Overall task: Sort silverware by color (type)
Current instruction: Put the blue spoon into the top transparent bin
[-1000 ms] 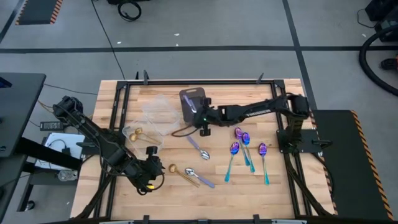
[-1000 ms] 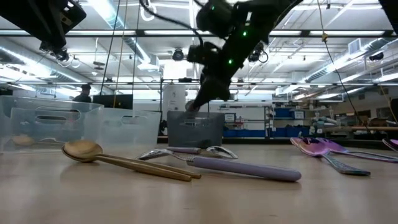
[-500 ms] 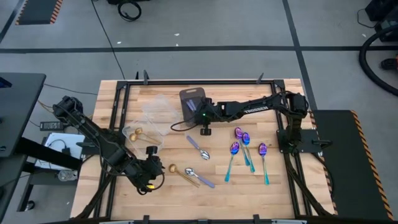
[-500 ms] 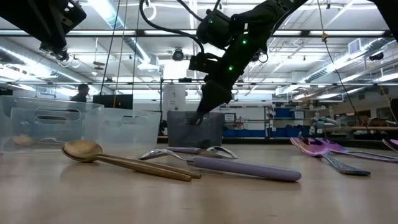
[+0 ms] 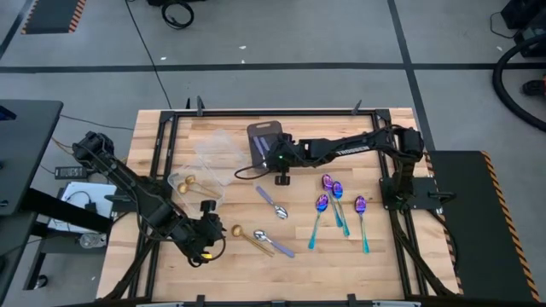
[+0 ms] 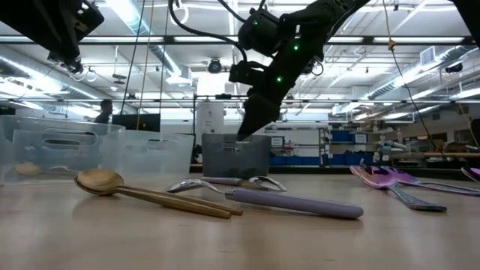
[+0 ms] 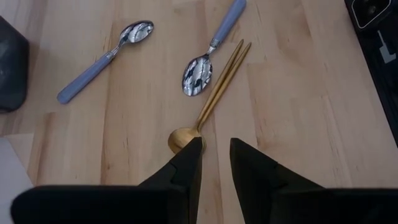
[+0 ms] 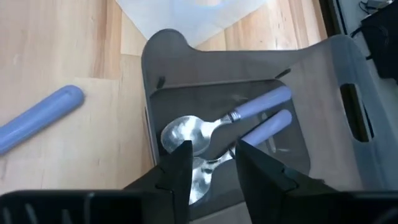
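The grey tray (image 5: 263, 136) sits at the far middle of the table with two silver spoons (image 8: 249, 109) with lavender handles lying in it. My right gripper (image 8: 214, 165) hangs open just above them, pointing down at a slant. Two more silver spoons (image 5: 273, 203) (image 5: 277, 245) and two nested gold spoons (image 7: 214, 93) lie flat on the table. Several purple-bowled, teal-handled spoons (image 5: 328, 200) lie to the right. My left gripper (image 7: 216, 152) hovers open above the gold spoons' bowls, well clear of the table.
Clear plastic tubs (image 5: 213, 153) stand left of the tray, and the nearer one holds gold spoons (image 5: 183, 182). A black frame (image 5: 401, 205) runs along the table's edges. Bare wood shows along the near right.
My right gripper has come down a little over the grey tray, and its wrist has turned slightly. The spoons on the table lie where they were.
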